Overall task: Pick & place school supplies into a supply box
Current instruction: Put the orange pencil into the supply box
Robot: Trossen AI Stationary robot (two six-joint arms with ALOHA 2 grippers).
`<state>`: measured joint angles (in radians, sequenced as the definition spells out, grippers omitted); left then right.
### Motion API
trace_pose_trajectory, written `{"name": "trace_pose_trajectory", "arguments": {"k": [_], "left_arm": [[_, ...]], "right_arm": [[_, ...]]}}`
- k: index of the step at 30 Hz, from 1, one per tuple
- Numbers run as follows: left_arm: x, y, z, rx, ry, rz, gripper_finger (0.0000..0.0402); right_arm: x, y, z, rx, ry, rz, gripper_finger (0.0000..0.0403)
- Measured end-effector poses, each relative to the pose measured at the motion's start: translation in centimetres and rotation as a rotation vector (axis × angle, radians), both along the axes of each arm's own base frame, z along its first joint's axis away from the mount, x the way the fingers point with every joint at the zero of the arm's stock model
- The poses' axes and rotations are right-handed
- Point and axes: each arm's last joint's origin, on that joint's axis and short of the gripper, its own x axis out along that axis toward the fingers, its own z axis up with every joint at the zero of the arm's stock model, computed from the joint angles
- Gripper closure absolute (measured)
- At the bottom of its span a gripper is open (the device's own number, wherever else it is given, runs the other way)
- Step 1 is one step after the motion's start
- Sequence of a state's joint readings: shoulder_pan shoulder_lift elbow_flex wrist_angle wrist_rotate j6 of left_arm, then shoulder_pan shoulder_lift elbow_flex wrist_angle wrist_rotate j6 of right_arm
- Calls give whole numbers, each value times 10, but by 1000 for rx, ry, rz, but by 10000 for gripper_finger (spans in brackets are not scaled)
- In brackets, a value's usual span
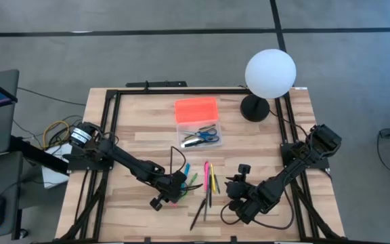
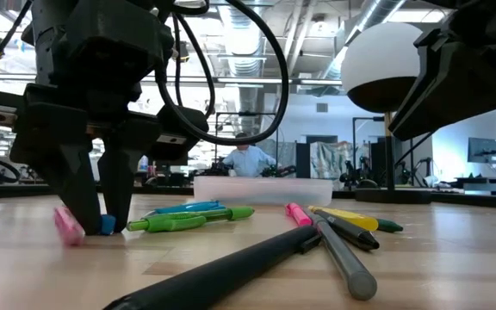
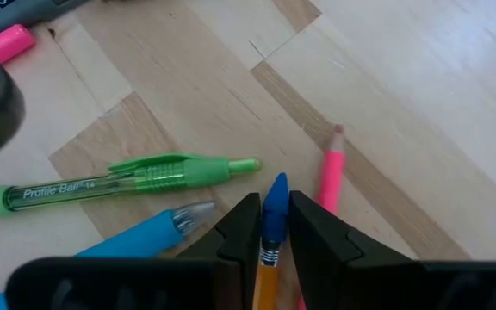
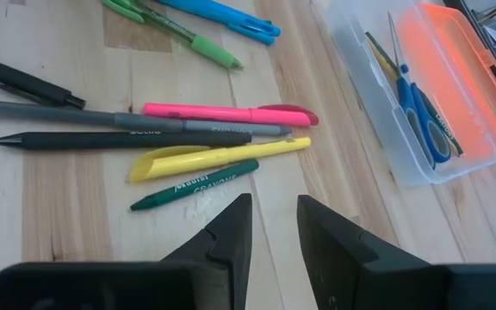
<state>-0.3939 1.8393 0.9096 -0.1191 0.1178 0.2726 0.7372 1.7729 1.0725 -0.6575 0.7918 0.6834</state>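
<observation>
Pencil (image 3: 271, 250) between left wrist fingers (image 3: 241, 228)

Bare desk (image 1: 134, 129) lies open at the upper left of the high view, while pens (image 1: 208, 183) crowd the lower centre, the supply box (image 1: 198, 125) blocks the upper middle, and the globe lamp (image 1: 269, 74) stands at the upper right.
</observation>
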Motion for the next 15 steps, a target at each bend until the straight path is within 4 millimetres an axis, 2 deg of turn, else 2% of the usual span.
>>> {"name": "trace_pose_trajectory", "arguments": {"k": [12,15], "left_arm": [[0,1,0,18,-7,10,348],[4,-1,6,27,9,14,348]], "right_arm": [[0,0,0,2,-1,1,313],[0,0,0,2,-2,1,313]]}}
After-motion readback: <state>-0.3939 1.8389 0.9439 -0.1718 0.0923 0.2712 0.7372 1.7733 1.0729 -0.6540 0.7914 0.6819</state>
